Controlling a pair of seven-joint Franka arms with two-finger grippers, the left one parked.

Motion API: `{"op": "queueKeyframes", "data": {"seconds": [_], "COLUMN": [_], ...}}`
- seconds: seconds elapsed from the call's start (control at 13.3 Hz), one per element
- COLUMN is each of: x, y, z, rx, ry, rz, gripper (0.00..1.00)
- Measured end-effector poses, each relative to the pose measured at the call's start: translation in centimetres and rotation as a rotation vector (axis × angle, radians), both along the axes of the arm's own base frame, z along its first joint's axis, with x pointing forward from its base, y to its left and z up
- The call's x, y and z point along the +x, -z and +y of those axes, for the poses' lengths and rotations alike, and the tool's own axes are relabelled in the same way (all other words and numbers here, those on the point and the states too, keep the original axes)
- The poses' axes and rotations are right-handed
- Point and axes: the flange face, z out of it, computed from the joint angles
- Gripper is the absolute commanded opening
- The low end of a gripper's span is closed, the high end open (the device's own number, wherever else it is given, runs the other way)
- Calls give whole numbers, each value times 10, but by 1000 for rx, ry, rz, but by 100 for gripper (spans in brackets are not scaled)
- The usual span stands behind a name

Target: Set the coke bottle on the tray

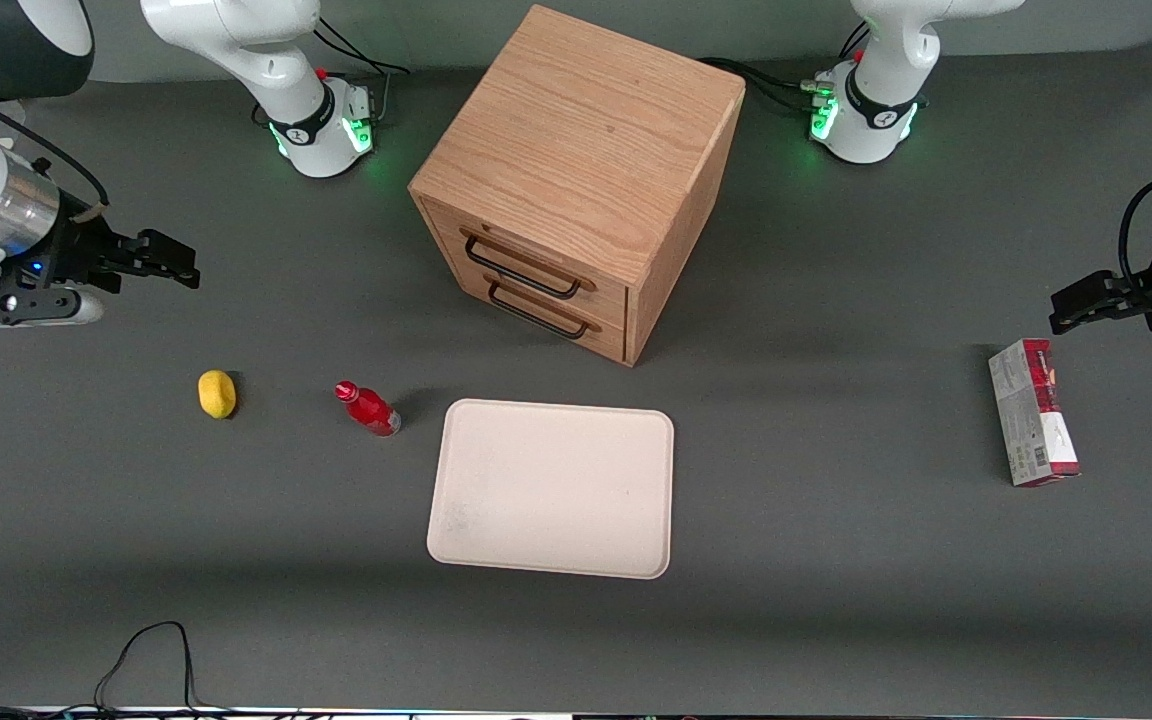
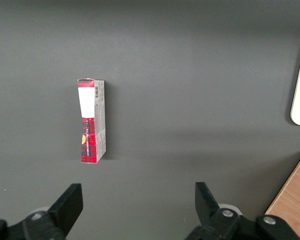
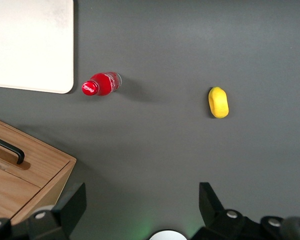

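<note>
1. Coke bottle [image 1: 368,409] stands upright on the counter [image 1: 836,520], between the lemon [image 1: 217,394] and the tray [image 1: 552,488]. It's just beside the tray's back-left corner, not touching.
2. My claw [image 1: 161,262] hangs well above the counter at the working arm's end, well apart from the bottle. Fingers are spread apart, nothing between them; wrist view shows both fingertips [image 3: 72,202] w/ a wide gap.
3. Going across the front view: my claw, lemon, bottle, tray, cabinet farther back, then the red-and-white carton [image 1: 1033,411] toward the parked arm's end.
4. Step in hand, as I judge it: reach & grasp hasn't started. I'd centre over the bottle, come down w/ fingers kept wide, close on the red body below the cap.
5. Bottle is small & narrow, so prob. easy to tip. I'd descend straight, avoid nudging it, squeeze gently.
6. Tray sits close, so the carry should be short: lift clear of the low rim, set down toward the tray's middle, release only once the base is flat.
7. Looks: red body & red cap, clear base; some white marking shows on the cap in the wrist view [image 3: 101,84], too small to read.
8. Tray is cream-white, flat, rounded corners, nothing on it.
</note>
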Motion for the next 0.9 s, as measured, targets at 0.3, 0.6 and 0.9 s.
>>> {"op": "queueKeyframes", "data": {"seconds": [0.3,0.6,0.9], "x": [2,3,7], "y": [-1,-2,-12], "z": [0,1,33], "rx": [8,11,10], "ry": [2,3,30], "rz": [-3,-3,-1], "gripper": [100,100,100]}}
